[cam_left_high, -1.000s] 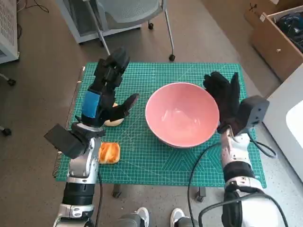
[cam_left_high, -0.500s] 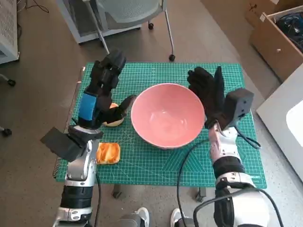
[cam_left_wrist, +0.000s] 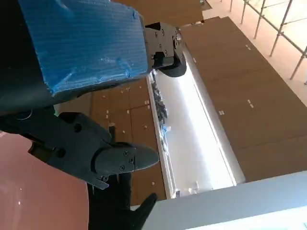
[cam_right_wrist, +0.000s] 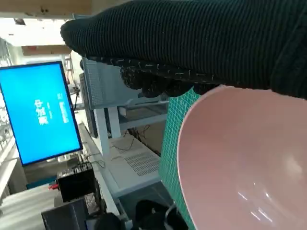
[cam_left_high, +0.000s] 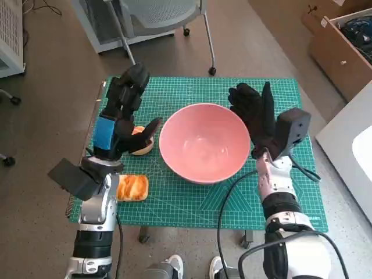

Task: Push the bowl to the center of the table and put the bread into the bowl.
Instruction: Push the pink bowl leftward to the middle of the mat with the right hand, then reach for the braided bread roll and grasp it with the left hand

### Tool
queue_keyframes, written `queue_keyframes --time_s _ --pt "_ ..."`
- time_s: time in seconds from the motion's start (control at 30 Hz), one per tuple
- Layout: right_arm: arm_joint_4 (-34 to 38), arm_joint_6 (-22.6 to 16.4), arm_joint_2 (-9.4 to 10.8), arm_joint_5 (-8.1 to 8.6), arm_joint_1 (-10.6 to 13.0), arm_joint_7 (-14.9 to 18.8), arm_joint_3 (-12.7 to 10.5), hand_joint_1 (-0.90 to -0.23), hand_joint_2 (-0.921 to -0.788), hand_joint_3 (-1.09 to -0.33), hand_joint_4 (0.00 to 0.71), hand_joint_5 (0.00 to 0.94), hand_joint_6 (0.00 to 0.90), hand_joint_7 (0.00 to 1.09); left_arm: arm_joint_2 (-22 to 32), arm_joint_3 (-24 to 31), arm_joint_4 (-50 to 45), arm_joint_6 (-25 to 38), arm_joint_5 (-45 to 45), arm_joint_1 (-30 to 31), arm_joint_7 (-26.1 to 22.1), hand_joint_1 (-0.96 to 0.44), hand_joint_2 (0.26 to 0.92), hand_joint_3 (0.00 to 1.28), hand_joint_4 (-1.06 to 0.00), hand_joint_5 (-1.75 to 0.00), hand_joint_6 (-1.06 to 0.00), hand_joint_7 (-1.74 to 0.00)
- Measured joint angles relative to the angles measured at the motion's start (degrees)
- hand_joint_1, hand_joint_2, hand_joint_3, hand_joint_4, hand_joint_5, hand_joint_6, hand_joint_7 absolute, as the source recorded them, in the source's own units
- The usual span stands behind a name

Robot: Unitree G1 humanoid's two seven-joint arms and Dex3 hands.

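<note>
Both spread, empty hands (cam_left_high: 125,110) (cam_left_high: 254,116) flank the bowl (cam_left_high: 203,141) on a green mat (cam_left_high: 232,200) over brown floor (cam_left_high: 52,93).

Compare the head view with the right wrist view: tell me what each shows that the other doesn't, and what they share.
Only the head view shows the left hand, the two pieces of bread beside the bowl, and the chair. Only the right wrist view shows a blue screen and a white rack beyond the table. Both show the pink bowl, the green mat, and the gloved right hand at the bowl's rim.
</note>
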Motion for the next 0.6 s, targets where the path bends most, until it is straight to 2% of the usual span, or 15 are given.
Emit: queue_keyframes --time_s 0.2,0.33,0.6 --pt "-1.88 -1.91 -1.46 0.29 0.34 0.85 -0.76 -0.603 -0.921 -0.813 0.188 0.005 0.109 0.30 0.03 0.19 -0.05 0.00 0.00 0.32 0.12 -0.29 0.768 0.45 -0.05 -0.32 0.00 -0.66" --pt "-4.85 -5.62 -1.94 0.78 0.86 1.14 -1.44 -0.599 -0.921 -0.804 0.192 0.006 0.110 0.30 0.10 0.26 -0.66 0.23 0.01 0.60 0.40 -0.29 0.771 0.44 -0.06 -0.32 0.00 -0.65" --pt "-12.07 -14.43 -1.67 4.37 3.19 5.42 -2.52 -0.602 -0.921 -0.790 0.196 0.006 0.113 0.31 0.78 0.35 -4.26 1.88 -0.04 1.01 0.49 -0.30 0.778 0.42 -0.06 -0.32 0.00 -0.65"
